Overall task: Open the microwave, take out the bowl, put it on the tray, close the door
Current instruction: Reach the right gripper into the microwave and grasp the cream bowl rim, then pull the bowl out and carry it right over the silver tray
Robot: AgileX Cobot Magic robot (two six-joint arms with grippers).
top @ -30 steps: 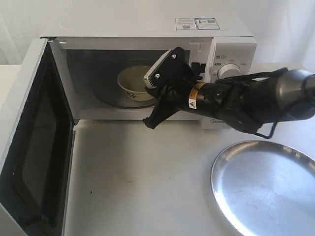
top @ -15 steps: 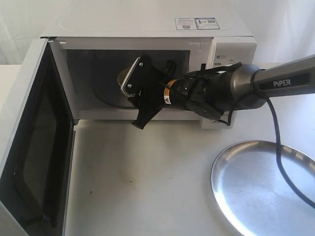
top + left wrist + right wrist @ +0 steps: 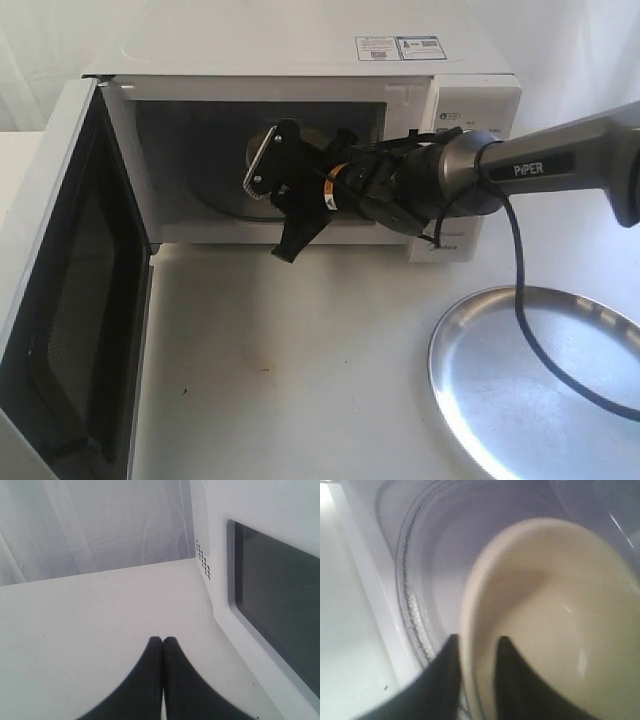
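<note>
The white microwave (image 3: 300,50) stands at the back with its door (image 3: 60,300) swung wide open to the left. My right gripper (image 3: 275,205) reaches into the cavity and hides most of the bowl in the exterior view. In the right wrist view the cream bowl (image 3: 555,605) sits on the glass turntable (image 3: 415,580). The right gripper (image 3: 477,642) is closed on the bowl's rim, one finger outside and one inside. The silver tray (image 3: 540,390) lies at the front right with nothing on it. My left gripper (image 3: 163,640) is shut on nothing, over the table beside the door (image 3: 220,580).
The open door takes up the left side of the table. The right arm (image 3: 540,165) and its black cable (image 3: 525,300) cross in front of the microwave's dial panel and the cable hangs over the tray's far rim. White cloth hangs behind the table.
The right gripper has moved left and deeper into the microwave cavity, from beside the bowl to over its rim, now covering the bowl in the exterior view.
</note>
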